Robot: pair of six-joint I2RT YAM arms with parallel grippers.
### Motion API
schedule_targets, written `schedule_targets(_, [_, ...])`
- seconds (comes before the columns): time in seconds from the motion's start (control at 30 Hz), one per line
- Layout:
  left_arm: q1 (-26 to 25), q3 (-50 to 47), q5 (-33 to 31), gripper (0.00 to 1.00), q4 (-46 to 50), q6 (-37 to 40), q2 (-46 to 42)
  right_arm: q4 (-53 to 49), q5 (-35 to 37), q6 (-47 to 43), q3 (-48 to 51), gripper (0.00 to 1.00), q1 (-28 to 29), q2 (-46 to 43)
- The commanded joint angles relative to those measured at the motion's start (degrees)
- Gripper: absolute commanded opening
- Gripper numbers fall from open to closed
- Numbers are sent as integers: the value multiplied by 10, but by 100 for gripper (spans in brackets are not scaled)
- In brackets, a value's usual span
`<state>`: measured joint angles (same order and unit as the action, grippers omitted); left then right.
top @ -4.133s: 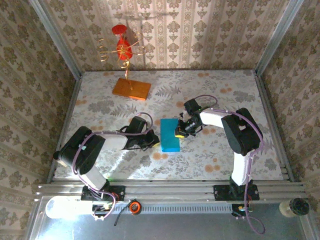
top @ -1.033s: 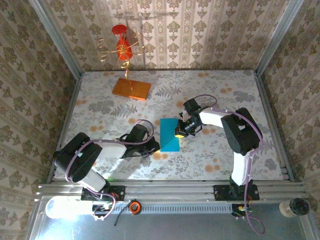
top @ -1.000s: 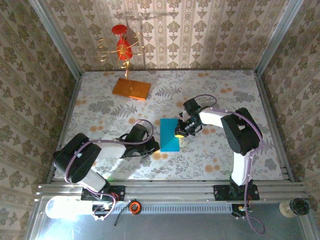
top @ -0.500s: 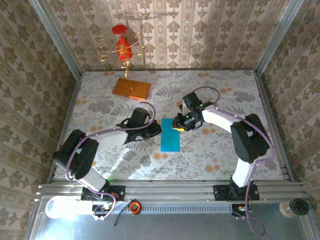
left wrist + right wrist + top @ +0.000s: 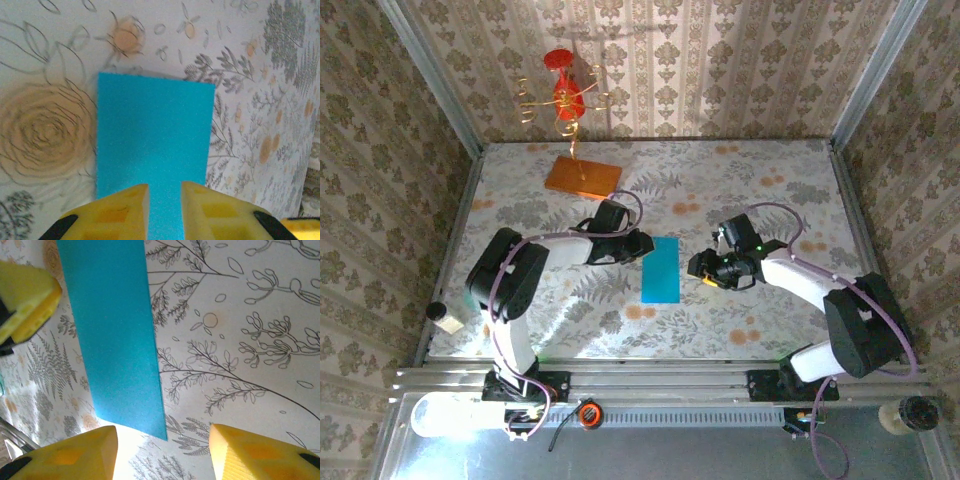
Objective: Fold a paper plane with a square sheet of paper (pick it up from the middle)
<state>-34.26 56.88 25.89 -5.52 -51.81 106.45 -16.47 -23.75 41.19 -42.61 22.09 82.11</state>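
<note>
The square sheet of paper [image 5: 661,269] lies flat on the flowered table, folded into a narrow cyan-blue rectangle. My left gripper [image 5: 643,245] is at its far left corner. In the left wrist view the paper [image 5: 152,130] shows through a narrow gap between the yellow tips of that gripper [image 5: 165,200], with nothing pinched. My right gripper [image 5: 700,268] sits just right of the sheet. In the right wrist view it [image 5: 162,440] stands wide open and empty, short of the paper [image 5: 112,325]. The paper plane is out of view.
An orange slab [image 5: 582,177] lies at the back left, with a red and gold wire ornament [image 5: 565,95] standing on it. Patterned walls close the left, right and back sides. A metal rail [image 5: 660,380] runs along the near edge.
Both grippers have opened and let go of the paper. The left one moved up to the sheet's far end; the right one drew back to the right. The sheet now lies flat.
</note>
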Motion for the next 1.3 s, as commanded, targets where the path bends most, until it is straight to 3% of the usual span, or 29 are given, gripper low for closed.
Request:
schedule_targets(0.0, [7, 25, 20, 25, 19, 3, 7, 10, 15, 4, -1, 52, -4, -13])
schedule_targets(0.33, [8, 15, 31, 26, 24, -5, 15, 11, -3, 7, -12, 51, -4, 26])
schedule_targets(0.93, [4, 21, -62, 25, 132, -19, 55, -1, -46, 20, 0, 48, 47, 53])
schedule_targets(1.27, [4, 11, -41, 20, 98, -31, 36, 14, -50, 29, -2, 34, 68, 79])
